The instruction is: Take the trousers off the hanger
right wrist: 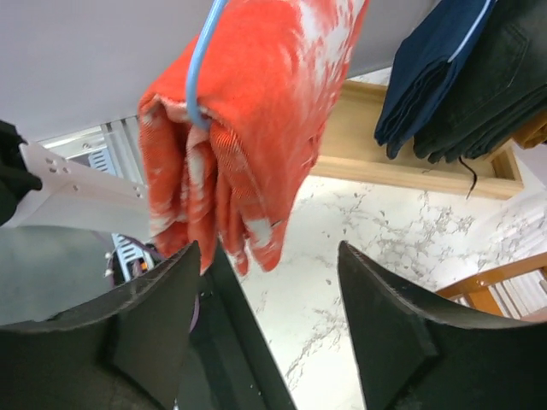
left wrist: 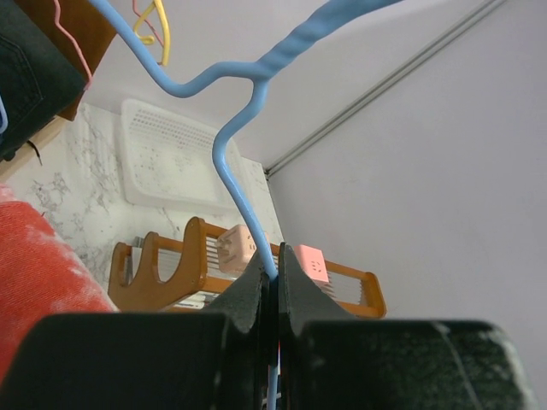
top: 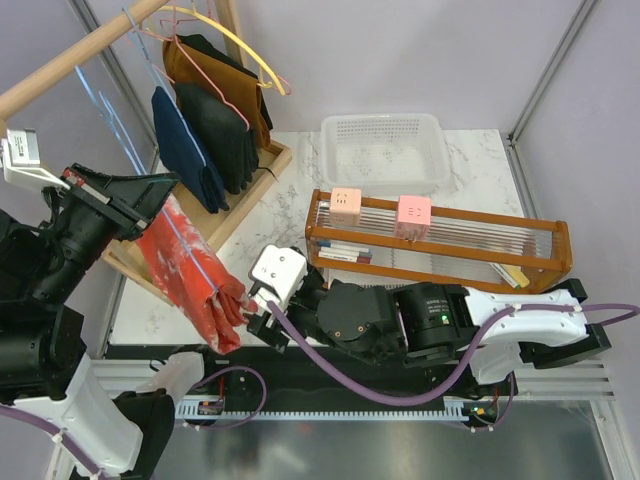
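**Workspace from above and from both wrists.** The table (top: pixel 290 215) is topped in white marble with grey veining. It is enclosed by plain pale lilac walls (top: pixel 420 50), which are joined at the corners by aluminium posts (top: pixel 545 70). At the far side a white perforated basket (top: pixel 385 150) is set on the marble. Just in front of it an orange-brown slotted rack (top: pixel 440 250) is placed, with two pink cubes (top: pixel 345 203) resting on its top rail. At the far left a wooden rail (top: pixel 70 60) is mounted over a wooden tray (top: pixel 262 180). A navy garment (top: pixel 185 150), a black garment (top: pixel 225 130) and a brown garment (top: pixel 185 60) are hung from the rail, together with a yellow hanger (top: pixel 235 40) and a pink hanger (top: pixel 220 75). The near edge of the table is bordered by a black strip and a metal cable channel (top: pixel 330 408).

The red, white-speckled trousers (top: pixel 190 270) are draped over the light-blue wire hanger (left wrist: pixel 235 171). They are suspended in the air above the near left part of the table. The left gripper (left wrist: pixel 272 278) is pressed together on a stretch of the hanger's wire. The right gripper (right wrist: pixel 267 256) is spread wide beneath the trousers, whose lower end is seen hanging at the gap between the fingertips. Whether fabric and fingers touch cannot be told.
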Controlling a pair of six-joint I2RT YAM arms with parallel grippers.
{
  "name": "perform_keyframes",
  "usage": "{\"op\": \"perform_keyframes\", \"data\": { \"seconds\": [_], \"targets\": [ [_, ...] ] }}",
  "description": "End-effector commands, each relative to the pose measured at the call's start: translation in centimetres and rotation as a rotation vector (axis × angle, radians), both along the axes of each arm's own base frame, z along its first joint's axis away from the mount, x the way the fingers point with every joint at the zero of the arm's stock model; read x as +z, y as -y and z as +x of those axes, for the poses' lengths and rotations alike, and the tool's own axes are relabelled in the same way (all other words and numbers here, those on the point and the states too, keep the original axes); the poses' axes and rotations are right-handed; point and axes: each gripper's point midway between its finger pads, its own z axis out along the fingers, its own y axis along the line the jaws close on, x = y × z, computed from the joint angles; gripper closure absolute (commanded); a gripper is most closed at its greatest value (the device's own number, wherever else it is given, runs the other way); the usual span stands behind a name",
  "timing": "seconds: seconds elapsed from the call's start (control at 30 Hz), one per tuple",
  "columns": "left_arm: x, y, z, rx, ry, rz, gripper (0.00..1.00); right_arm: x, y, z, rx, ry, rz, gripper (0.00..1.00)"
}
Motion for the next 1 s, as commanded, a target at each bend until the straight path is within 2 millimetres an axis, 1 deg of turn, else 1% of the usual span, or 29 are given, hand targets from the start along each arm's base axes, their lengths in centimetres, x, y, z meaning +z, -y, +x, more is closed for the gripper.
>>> {"op": "perform_keyframes", "data": {
  "seconds": [0.0,0.03,0.07,0.1,0.2,0.27,0.3,0.4,0.53,0.6,0.63,0.7,0.73,0.83,0.97],
  "targets": [
    [3.7,1.4,-2.5,-0.073,0.139,-0.051,0.98,3.5,-0.3,0.9,-0.053,0.061,0.138,0.31],
    [3.7,1.4,-2.7,-0.078,0.141,-0.052,0.98,4.2,-0.5,0.7,-0.043,0.062,0.159,0.31],
    [3.7,1.5,-2.7,-0.085,0.138,-0.055,0.98,4.2,-1.0,0.5,-0.031,0.060,0.159,0.31],
    [3.7,1.6,-2.7,-0.088,0.137,-0.056,0.98,4.7,-1.0,0.4,-0.027,0.056,0.175,0.31],
    [3.9,1.8,-3.0,-0.101,0.143,-0.059,0.98,5.1,-1.3,-0.3,0.004,0.034,0.206,0.31],
    [4.0,1.9,-3.1,-0.109,0.144,-0.064,0.98,4.9,-1.5,-0.8,0.017,0.022,0.209,0.31],
    [4.2,2.0,-3.4,-0.114,0.151,-0.064,0.98,5.1,-1.5,-1.0,0.019,0.019,0.220,0.31],
    [4.2,2.3,-3.5,-0.132,0.145,-0.071,0.98,4.7,-2.1,-1.3,0.032,0.018,0.213,0.33],
    [4.3,2.4,-3.6,-0.144,0.146,-0.079,0.98,3.5,-2.3,-1.0,0.008,0.027,0.192,0.34],
    [4.4,2.6,-3.6,-0.153,0.145,-0.085,0.98,3.7,-2.0,-0.6,-0.014,0.034,0.200,0.37],
    [4.5,2.7,-3.8,-0.159,0.147,-0.086,0.98,3.1,-1.9,-0.4,-0.023,0.040,0.188,0.38],
    [4.6,2.8,-3.8,-0.169,0.148,-0.088,0.98,3.0,-1.5,-0.1,-0.039,0.053,0.180,0.39],
    [4.6,2.9,-4.0,-0.176,0.147,-0.091,0.98,2.6,-1.5,0.1,-0.048,0.057,0.170,0.39],
    [4.6,3.0,-4.0,-0.184,0.142,-0.098,0.98,2.6,-1.0,0.4,-0.066,0.053,0.177,0.42],
    [4.6,3.1,-4.2,-0.194,0.141,-0.102,0.98,2.4,-1.1,0.4,-0.068,0.058,0.177,0.44]
  ]
}}
